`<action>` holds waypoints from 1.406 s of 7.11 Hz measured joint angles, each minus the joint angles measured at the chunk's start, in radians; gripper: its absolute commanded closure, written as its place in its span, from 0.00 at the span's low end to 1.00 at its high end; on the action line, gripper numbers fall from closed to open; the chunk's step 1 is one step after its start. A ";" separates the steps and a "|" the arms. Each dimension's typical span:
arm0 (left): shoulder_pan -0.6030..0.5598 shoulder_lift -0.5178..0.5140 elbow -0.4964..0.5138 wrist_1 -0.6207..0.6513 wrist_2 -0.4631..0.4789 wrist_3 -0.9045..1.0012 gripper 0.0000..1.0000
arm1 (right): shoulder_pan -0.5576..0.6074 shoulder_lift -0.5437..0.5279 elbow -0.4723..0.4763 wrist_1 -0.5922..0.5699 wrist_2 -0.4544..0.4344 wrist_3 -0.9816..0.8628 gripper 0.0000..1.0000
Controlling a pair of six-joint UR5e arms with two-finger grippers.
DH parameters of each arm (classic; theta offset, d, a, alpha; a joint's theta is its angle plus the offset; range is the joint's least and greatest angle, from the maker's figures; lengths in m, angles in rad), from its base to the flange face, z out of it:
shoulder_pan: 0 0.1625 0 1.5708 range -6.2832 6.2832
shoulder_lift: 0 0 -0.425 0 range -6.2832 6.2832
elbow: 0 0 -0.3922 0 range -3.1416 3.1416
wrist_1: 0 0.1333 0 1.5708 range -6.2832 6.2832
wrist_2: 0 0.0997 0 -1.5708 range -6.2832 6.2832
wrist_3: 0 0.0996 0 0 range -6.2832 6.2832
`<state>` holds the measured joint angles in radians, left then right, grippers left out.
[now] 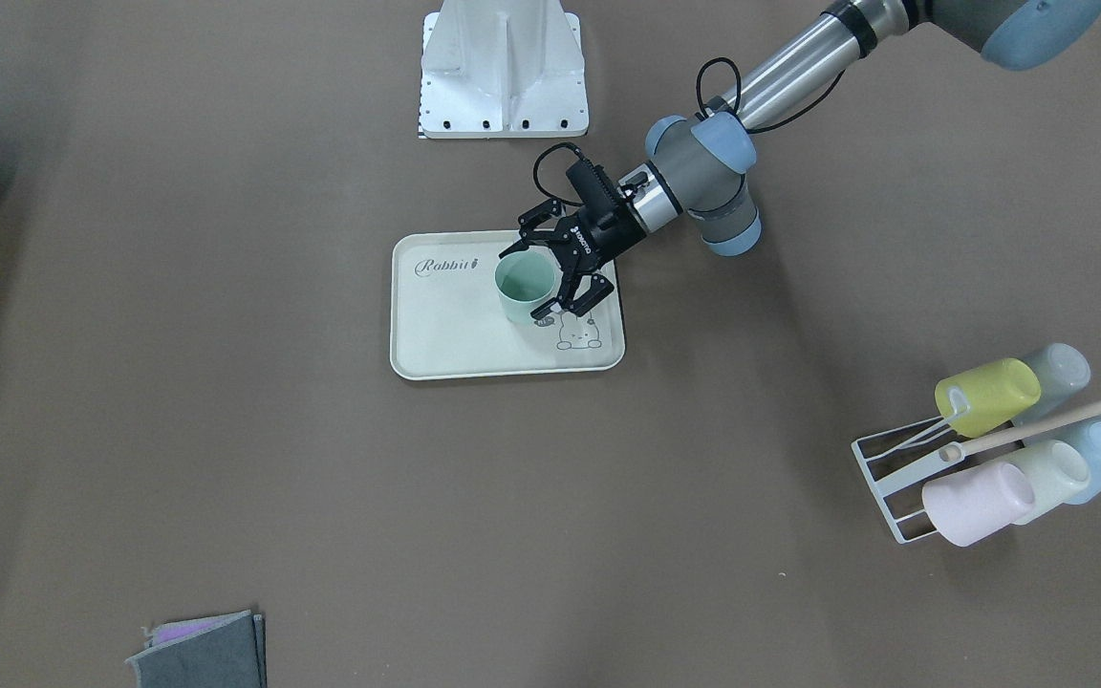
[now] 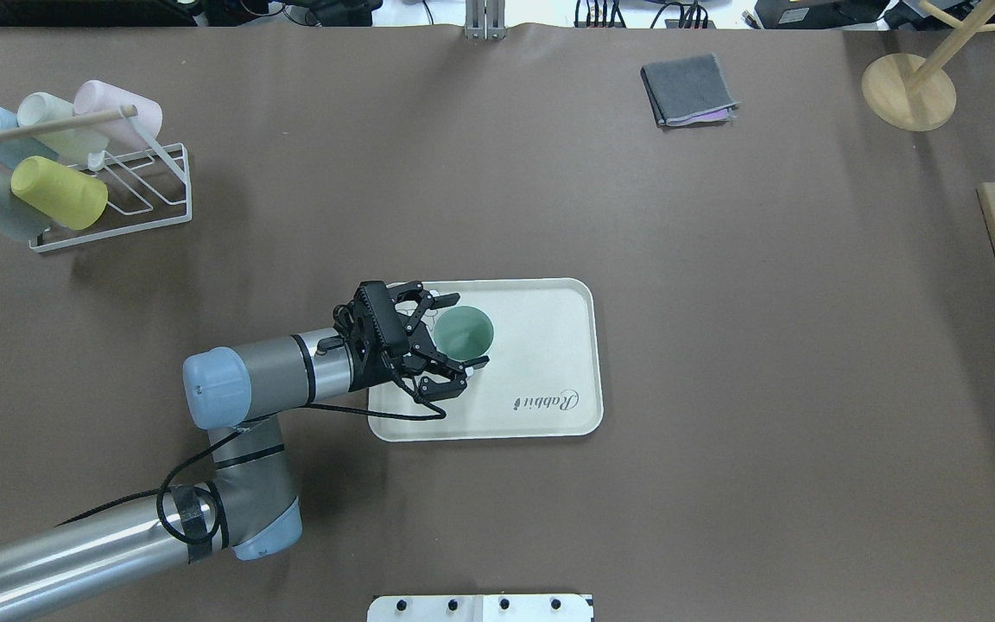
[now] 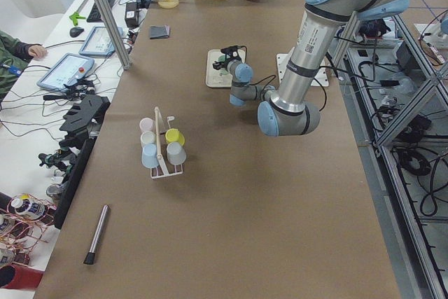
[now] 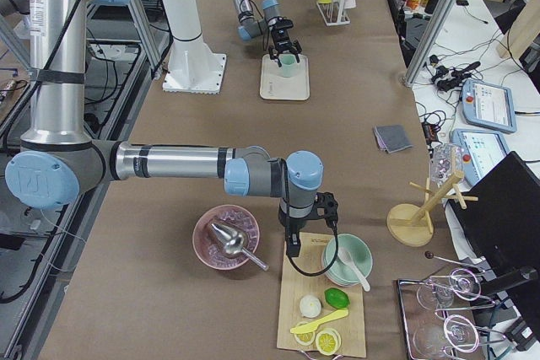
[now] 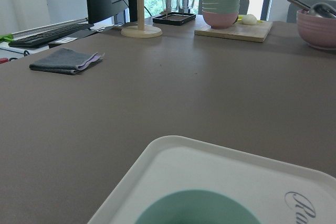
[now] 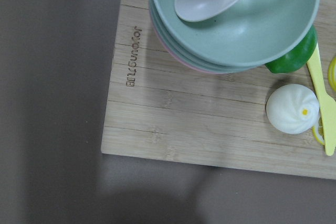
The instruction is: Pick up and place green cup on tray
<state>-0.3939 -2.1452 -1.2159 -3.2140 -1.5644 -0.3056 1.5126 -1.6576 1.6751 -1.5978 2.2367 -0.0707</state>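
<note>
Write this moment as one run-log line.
left gripper | jaws flank green cup, grip unclear | cup upright on tray

1. Tray (image 1: pixel 455 334): grey script "Rabbit" in one corner, legible in the front-facing view. In the overhead view the same word stands upside down. In the left wrist view only its first letters show, cut off at the picture's edge.
2. Wooden board (image 6: pixel 210 129): one word burnt into the surface along a short edge, turned sideways in the right wrist view. It begins "Jo"; the remaining letters cannot be read with certainty.
3. Blue joint cap (image 4: pixel 31 181) on the near arm, right-side view: mark reading "UR".
4. Left gripper (image 1: pixel 531 279): white lettering on its body, too small to read.
</note>
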 measured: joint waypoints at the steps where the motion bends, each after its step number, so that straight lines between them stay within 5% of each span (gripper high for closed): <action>1: 0.000 0.005 -0.032 0.015 0.001 -0.002 0.02 | 0.000 0.002 0.000 -0.001 0.001 0.000 0.00; 4: -0.027 0.002 -0.168 0.222 0.001 -0.005 0.02 | 0.000 0.003 0.002 -0.001 0.002 0.000 0.00; 8: -0.167 -0.009 -0.361 0.815 0.004 0.060 0.02 | 0.000 0.004 0.008 0.002 0.008 0.000 0.00; 10: -0.229 -0.010 -0.427 1.109 0.096 0.233 0.02 | 0.001 0.003 0.011 0.000 0.014 0.000 0.00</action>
<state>-0.6228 -2.1551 -1.6427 -2.1045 -1.4681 -0.0725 1.5134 -1.6550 1.6863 -1.5975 2.2505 -0.0706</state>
